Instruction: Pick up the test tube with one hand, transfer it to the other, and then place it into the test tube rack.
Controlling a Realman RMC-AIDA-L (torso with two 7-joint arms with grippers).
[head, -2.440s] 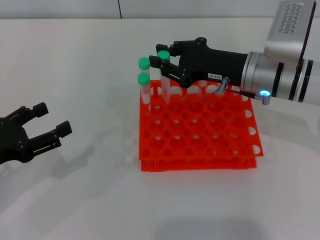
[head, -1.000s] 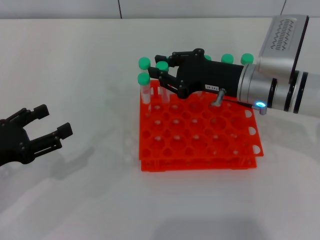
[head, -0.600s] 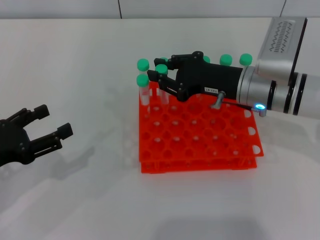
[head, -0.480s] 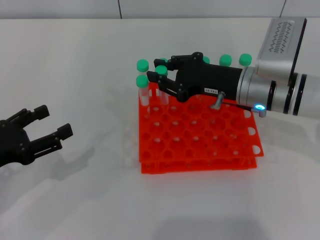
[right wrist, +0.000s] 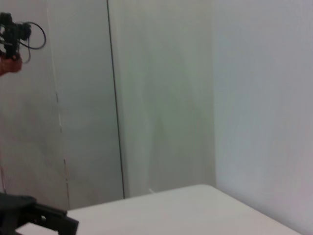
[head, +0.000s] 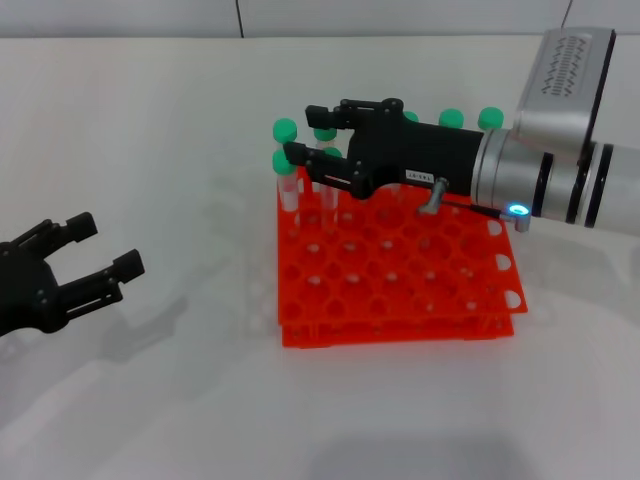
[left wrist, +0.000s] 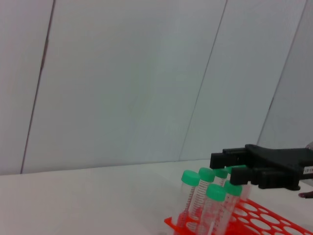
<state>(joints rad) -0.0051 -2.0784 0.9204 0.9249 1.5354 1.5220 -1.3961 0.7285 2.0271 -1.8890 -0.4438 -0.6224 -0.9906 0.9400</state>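
Since a moment ago, the right gripper (head: pixel 313 135) has been spread off the test tube (head: pixel 327 170), now seated at the test tube rack's (head: pixel 400 290) 11 o'clock corner. Pretty much done; the left gripper (head: pixel 95 245) is parked open at 8 o'clock.

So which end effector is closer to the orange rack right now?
Right. The right end effector is over the test tube rack at its far-left corner, fingers open among the green-capped tubes. The left end effector sits open, well off to the rack's left.

glossy orange plastic rack (head: pixel 400 270), matt white table (head: pixel 150 130)
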